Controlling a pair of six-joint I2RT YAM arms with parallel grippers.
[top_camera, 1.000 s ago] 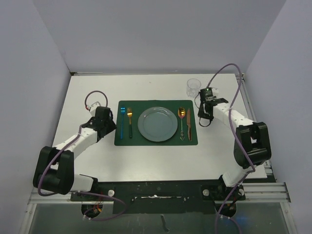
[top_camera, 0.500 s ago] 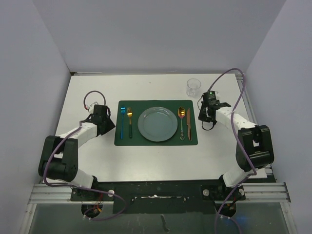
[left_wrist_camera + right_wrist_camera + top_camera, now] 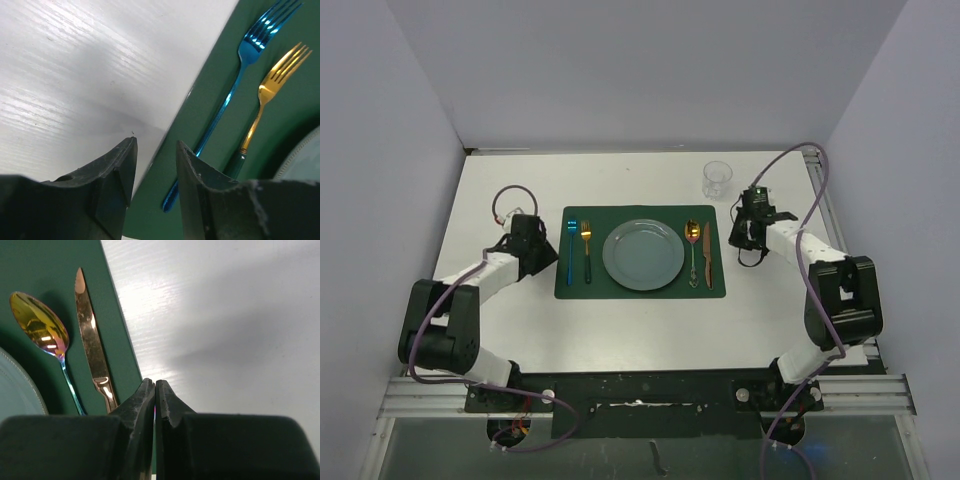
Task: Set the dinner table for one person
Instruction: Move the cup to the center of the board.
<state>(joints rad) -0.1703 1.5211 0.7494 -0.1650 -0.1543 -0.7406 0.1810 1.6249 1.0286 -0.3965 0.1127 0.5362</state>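
Two forks, a blue fork [image 3: 570,252] and a gold fork [image 3: 586,250], lie side by side at 9 o'clock of the plate [image 3: 643,254], tines pointing to 12, where a diner's left hand would reach them. At 3 o'clock the spoon [image 3: 692,250] lies nearer the plate and the knife [image 3: 707,255] outside it, both lined up with the forks, so the setting looks balanced. All five pieces sit on the dark green placemat [image 3: 620,292], which lies near the middle of the dinner table [image 3: 640,330], the broad white top that fills the workspace. A clear cup [image 3: 717,179] stands upright off the mat, at about 1 o'clock of the plate just past the mat's corner, the usual spot for a drink above the knife. The left gripper [image 3: 156,145] hovers over the mat's 9 o'clock edge, its jaws parted with table, mat and the end of the blue fork's handle showing between them, holding nothing. The right gripper [image 3: 154,385] hangs over the white surface just off the mat's 3 o'clock edge, its fingers pressed together and empty. With both grippers free and every piece in a sensible place, the setting looks complete or very nearly so. What probably remains is to draw both arms away without nudging the cutlery.
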